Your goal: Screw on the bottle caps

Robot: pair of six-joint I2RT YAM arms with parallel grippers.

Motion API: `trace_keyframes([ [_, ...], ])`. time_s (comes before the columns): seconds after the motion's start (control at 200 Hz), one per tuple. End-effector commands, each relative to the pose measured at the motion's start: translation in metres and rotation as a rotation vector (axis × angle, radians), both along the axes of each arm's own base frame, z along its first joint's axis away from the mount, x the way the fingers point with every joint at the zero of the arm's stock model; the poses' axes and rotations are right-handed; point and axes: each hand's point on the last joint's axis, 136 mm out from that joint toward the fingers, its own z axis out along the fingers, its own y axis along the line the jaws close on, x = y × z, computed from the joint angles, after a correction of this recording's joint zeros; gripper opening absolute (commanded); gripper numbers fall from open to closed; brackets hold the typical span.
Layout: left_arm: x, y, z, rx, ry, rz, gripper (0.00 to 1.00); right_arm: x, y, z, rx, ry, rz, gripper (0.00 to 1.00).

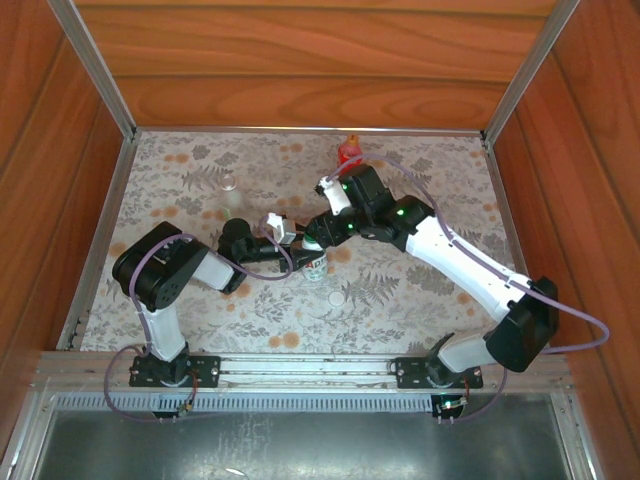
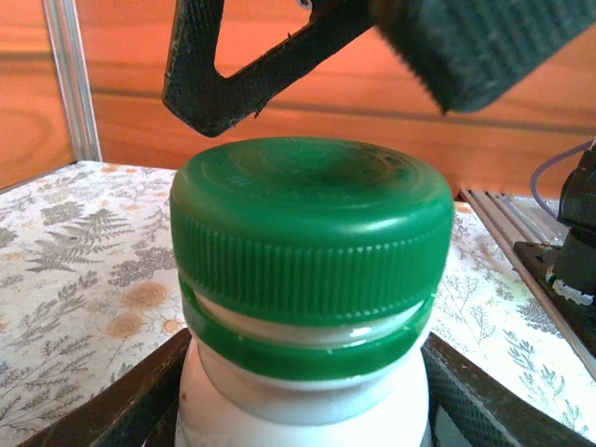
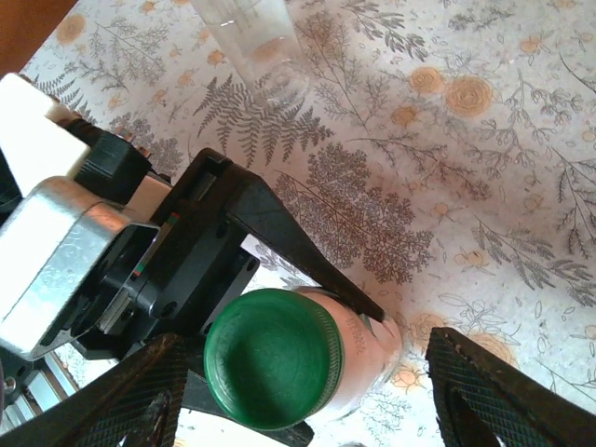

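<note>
The white bottle [image 2: 307,410] stands upright mid-table with the green cap [image 2: 312,228] on its neck. My left gripper [image 2: 307,419] is shut on the bottle's body from both sides, below the cap. My right gripper [image 3: 317,391] hovers over the green cap [image 3: 273,357], open, its fingers [image 3: 503,391] well apart from the cap's rim. From above, both grippers meet at the white bottle [image 1: 315,264]. The red bottle [image 1: 349,156] stands at the back with a golden-brown cap [image 1: 352,141] on top. The clear bottle [image 1: 228,196] stands at back left, and a white cap [image 1: 336,298] lies in front.
Wooden walls close in the flowered table [image 1: 200,300] on three sides, with metal rails along its edges. The clear bottle [image 3: 251,47] stands a little behind the left gripper's wrist. Open tabletop lies to the front and right of the white bottle.
</note>
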Motion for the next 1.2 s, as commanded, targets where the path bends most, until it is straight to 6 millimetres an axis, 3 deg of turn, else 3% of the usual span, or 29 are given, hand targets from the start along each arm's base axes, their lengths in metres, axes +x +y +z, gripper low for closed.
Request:
trace_keyframes([
  [0.0, 0.003, -0.002, -0.005, 0.005, 0.012, -0.014, 0.58, 0.002, -0.001, 0.001, 0.015, 0.065, -0.035, 0.71],
  [0.849, 0.002, -0.003, -0.005, 0.005, 0.018, -0.03, 0.58, 0.007, -0.015, -0.028, -0.07, 0.179, -0.095, 0.57],
  [1.199, 0.001, -0.004, -0.003, 0.003, 0.021, -0.038, 0.57, 0.007, -0.022, -0.034, -0.099, 0.192, -0.117, 0.4],
])
